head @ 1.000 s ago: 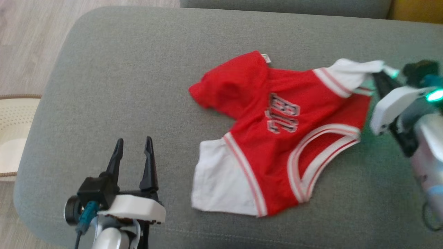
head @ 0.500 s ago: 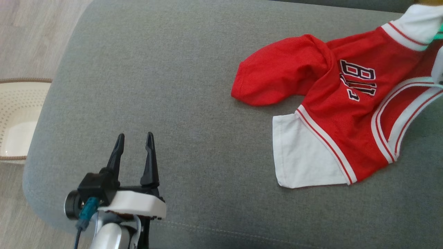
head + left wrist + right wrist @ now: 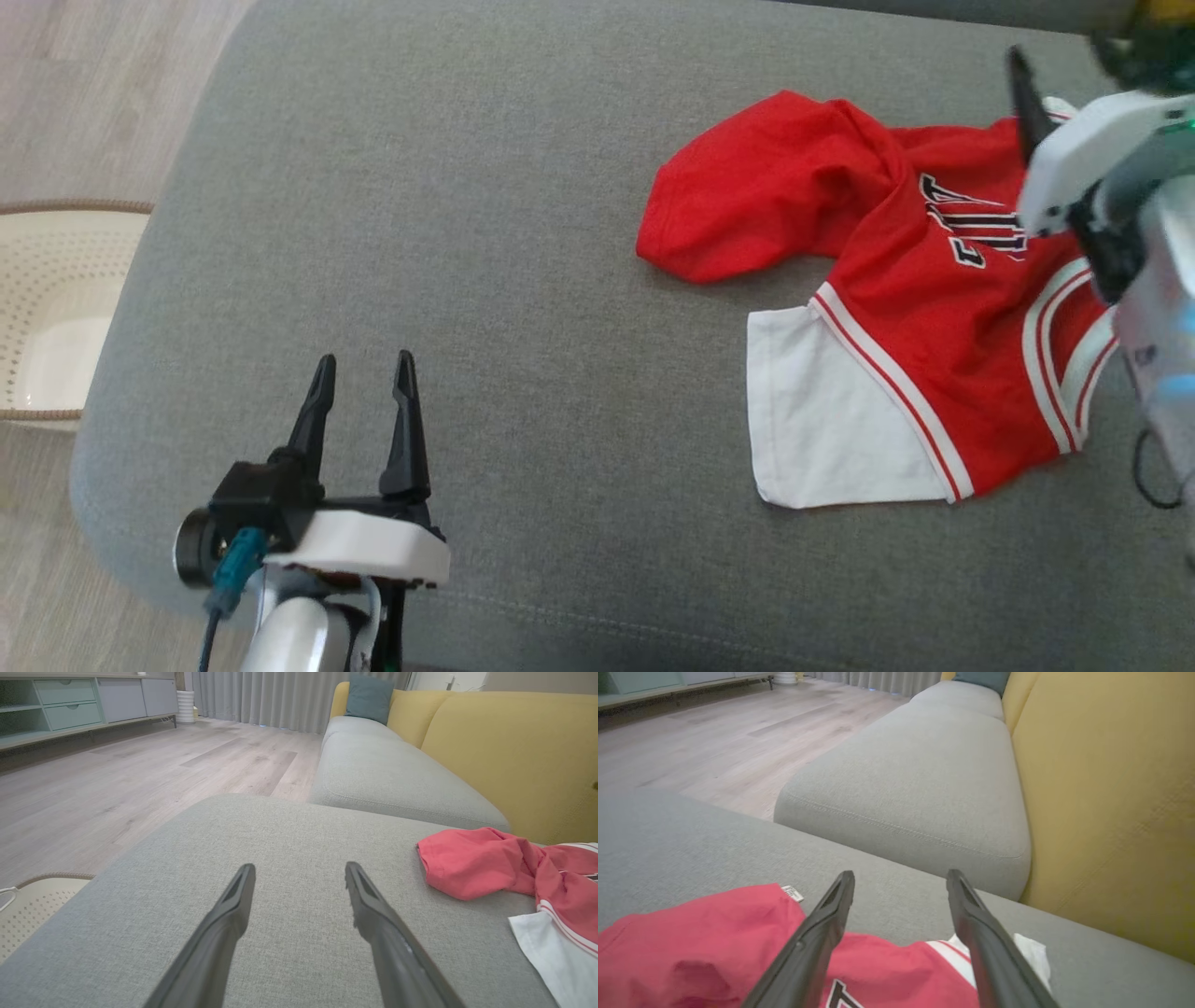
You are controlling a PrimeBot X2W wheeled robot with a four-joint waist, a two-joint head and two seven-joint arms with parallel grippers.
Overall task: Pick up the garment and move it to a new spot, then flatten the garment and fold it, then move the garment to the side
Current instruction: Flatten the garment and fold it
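One basket (image 3: 58, 280) on floor (image 3: 65, 93) nr cushion (image 3: 467, 233), well apart frm garment (image 3: 896, 308)

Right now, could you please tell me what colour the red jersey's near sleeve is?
The short sleeve is white, edged with red stripes; clearest in head view.

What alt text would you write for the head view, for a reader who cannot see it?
A red and white jersey lies rumpled on the right of a grey sofa cushion, the right tool over its far corner. The open, empty left tool hovers at lower left.
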